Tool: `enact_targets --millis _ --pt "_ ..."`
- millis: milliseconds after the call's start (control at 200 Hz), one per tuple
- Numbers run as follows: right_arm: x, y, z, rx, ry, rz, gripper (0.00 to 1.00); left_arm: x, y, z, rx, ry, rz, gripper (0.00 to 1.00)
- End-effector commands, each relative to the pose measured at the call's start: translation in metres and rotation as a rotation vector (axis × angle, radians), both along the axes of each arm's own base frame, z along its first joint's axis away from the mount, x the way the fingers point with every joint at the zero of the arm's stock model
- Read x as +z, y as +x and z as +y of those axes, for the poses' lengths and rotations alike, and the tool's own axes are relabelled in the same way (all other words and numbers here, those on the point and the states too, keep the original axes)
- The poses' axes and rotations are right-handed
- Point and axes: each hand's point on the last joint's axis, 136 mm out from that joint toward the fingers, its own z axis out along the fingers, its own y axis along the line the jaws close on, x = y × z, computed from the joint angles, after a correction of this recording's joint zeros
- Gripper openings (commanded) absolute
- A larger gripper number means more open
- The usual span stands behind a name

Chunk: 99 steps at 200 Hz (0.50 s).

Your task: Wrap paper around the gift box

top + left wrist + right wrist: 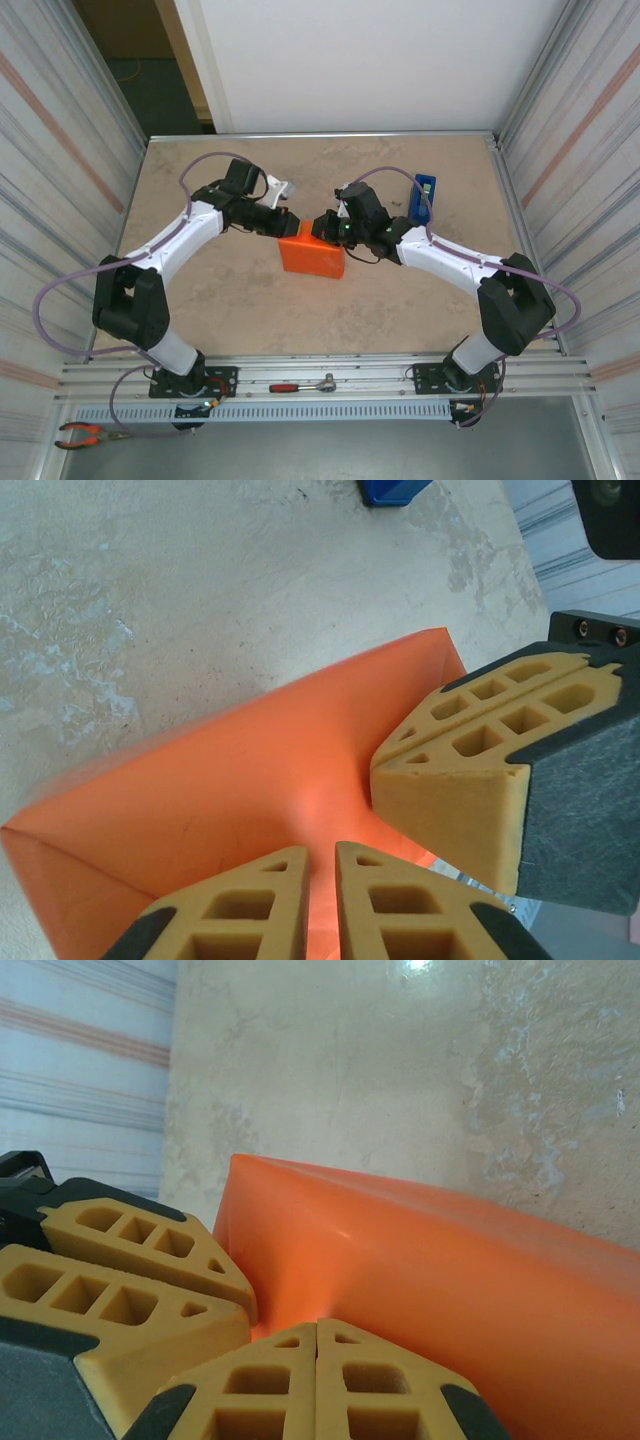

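Note:
The orange paper lies folded into a wedge-shaped bundle at the table's middle; the gift box is hidden under it. My left gripper comes in from the left at the bundle's far upper edge. Its fingers stand almost together, with orange paper showing in the narrow slit between them. My right gripper meets it from the right, fingers pressed together where the paper rises to their tips. Each wrist view shows the other gripper's fingers close beside.
A blue tape dispenser stands behind the right arm near the far right. A red-handled tool lies on the front rail, and pliers sit at the front left. Ribbed walls close in both sides.

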Motion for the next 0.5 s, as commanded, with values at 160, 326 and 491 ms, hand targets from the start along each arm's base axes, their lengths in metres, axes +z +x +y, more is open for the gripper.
enact_targets --millis 160,326,491 --pt "-0.049 -0.019 -0.009 0.002 -0.122 0.133 0.00 -0.028 -0.017 0.011 -0.021 0.151 -0.015 0.27" --pt "-0.045 -0.017 -0.008 0.002 -0.114 0.130 0.00 -0.037 -0.016 0.018 -0.003 0.199 -0.017 0.31" --pt "-0.031 -0.011 -0.004 0.006 -0.081 0.113 0.00 -0.043 -0.015 0.022 0.009 0.224 -0.019 0.31"
